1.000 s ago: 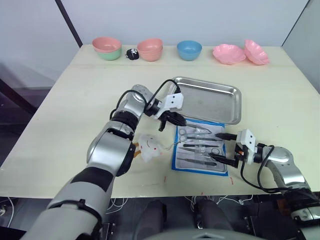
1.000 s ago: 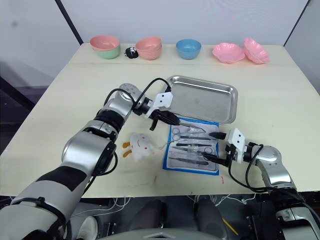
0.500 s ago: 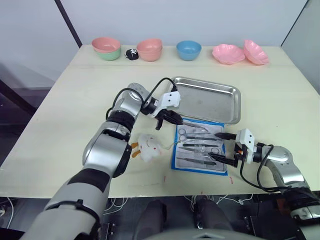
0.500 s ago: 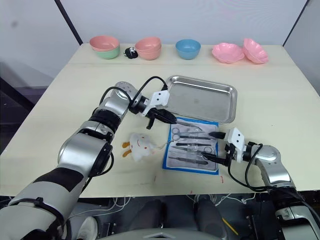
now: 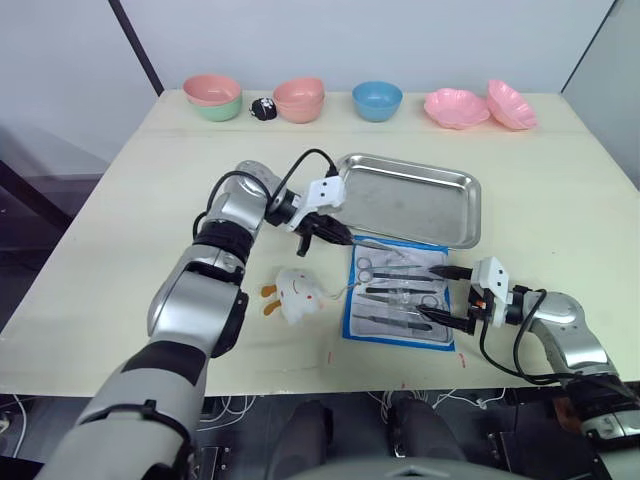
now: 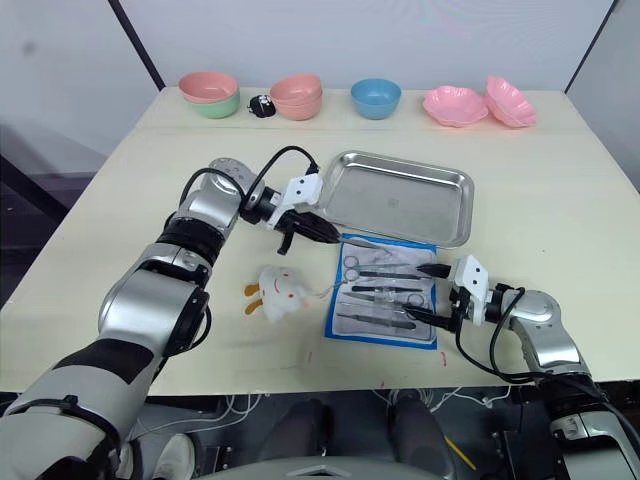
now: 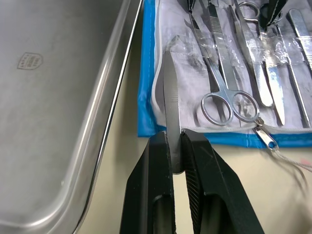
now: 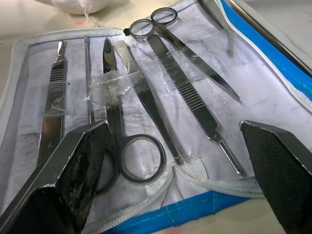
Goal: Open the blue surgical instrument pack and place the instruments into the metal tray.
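Desk [image 5: 130,200]: pale cream top, grey wall behind, dark floor off its left edge.

Far edge, left to right: pink bowl stacked on green [image 5: 213,96]; small black object [image 5: 263,108], identity unclear; pink bowl stack [image 5: 300,98]; blue bowl [image 5: 377,99]; two pink scalloped dishes [image 5: 480,105].

Metal tray [image 5: 460,185]: centre of desk, nothing in it.

Blue surgical instrument pack [image 5: 352,322]: unfolded flat just in front of the tray; instruments [image 8: 146,105] lie under clear pockets, their tips partly blurred by the plastic.

White lump with orange bits [image 5: 296,294]: left of the pack.

Left gripper [image 7: 174,161]: clamped narrow on one slim flat instrument [image 7: 170,97] at the pack's corner nearest the tray; its held end is hidden between the fingers.

Right gripper [image 5: 444,294]: spread wide over the pack's right edge, holding nothing.
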Robot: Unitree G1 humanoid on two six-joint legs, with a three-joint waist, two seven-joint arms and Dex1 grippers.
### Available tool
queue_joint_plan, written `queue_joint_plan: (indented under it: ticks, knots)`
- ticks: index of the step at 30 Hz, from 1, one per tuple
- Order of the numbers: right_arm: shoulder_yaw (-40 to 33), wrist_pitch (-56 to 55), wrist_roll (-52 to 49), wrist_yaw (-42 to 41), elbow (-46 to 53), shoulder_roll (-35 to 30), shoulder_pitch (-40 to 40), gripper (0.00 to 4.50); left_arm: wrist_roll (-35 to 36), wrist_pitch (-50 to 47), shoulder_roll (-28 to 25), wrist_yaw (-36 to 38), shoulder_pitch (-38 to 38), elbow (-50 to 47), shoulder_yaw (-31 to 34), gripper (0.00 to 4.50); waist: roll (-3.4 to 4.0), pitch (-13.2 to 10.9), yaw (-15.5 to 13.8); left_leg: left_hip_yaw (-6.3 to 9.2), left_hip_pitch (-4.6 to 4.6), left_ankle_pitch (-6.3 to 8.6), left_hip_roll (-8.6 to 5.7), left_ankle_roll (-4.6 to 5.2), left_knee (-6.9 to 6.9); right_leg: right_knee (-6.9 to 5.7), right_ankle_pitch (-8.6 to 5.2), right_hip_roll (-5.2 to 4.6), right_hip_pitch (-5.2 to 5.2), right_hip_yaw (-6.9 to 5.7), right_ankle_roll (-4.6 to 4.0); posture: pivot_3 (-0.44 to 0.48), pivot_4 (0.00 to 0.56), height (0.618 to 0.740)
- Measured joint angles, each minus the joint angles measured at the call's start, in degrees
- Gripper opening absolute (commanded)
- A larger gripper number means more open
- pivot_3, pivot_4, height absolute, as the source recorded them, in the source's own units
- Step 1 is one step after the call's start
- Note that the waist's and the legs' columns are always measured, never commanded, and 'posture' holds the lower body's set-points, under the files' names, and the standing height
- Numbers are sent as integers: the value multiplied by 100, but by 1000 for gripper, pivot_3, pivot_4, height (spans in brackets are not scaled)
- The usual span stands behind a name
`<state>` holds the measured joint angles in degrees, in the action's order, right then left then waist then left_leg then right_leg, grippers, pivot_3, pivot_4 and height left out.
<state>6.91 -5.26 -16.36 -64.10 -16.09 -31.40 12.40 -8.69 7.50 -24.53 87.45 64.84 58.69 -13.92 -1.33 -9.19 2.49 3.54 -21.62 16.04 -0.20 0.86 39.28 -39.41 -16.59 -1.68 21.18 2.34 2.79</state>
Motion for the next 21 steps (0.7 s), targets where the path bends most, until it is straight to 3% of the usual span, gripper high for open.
queue_joint_plan:
  ticks: [12, 16, 21]
  knots:
    - [0, -7, 0, -27, -27, -2, -2, 4500, 783, -614, -670, 222, -201, -761, 318, 23, -15, 9, -8, 1, -1, 0, 19, 0, -6, 18, 1, 1, -3, -4, -2, 0, 150, 740]
    - [0, -9, 0, -32, -28, -1, -3, 4500, 1218, -920, -619, 124, -216, -910, 688, 23, -14, 10, -10, 0, -1, 0, 24, 0, -7, 26, 2, 3, -5, -7, -3, 0, 150, 740]
    - [0, -11, 0, -39, -38, -2, -5, 4500, 1475, -1339, -211, -760, -343, -1111, 962, 23, -21, 15, -12, 1, -1, 0, 27, 0, -10, 38, 6, 4, -7, -8, -3, 0, 150, 740]
